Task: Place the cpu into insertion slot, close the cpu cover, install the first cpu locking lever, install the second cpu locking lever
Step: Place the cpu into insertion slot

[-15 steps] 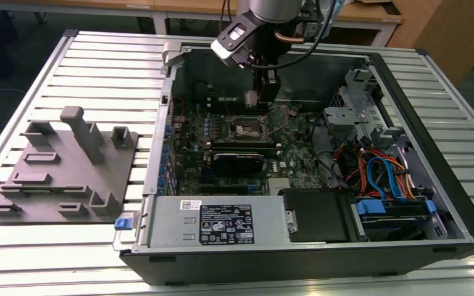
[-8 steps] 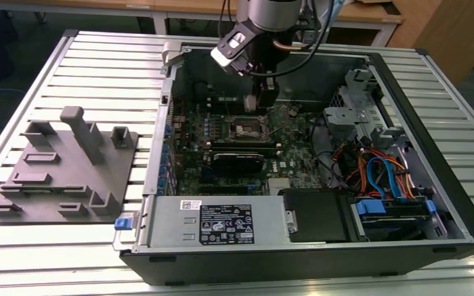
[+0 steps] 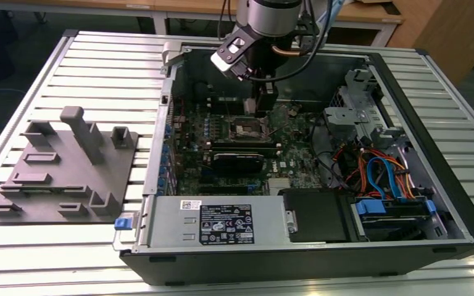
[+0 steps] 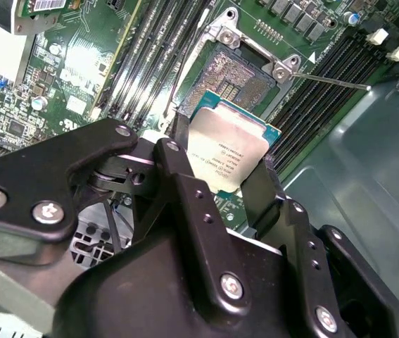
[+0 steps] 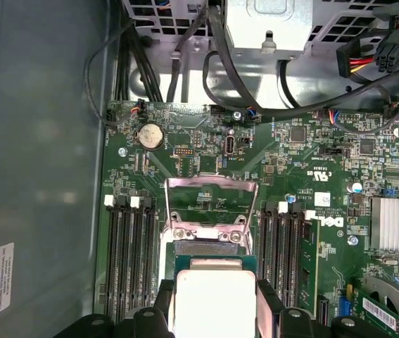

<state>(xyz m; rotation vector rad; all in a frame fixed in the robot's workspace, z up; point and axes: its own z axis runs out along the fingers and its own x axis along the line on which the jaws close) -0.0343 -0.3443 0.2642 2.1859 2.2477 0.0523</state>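
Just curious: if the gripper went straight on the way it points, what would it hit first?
Probably the insertion slot, touched first by the cpu the gripper holds, though depth is unclear.

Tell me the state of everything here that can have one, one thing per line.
Black gripper: shut on the small flat silvery-grey cpu.
Cpu: held off the socket, not seated.
Square dark insertion slot with silvery border: open, empty.
Thin silvery square cpu cover frame: raised, open.
Black computer case: side open.
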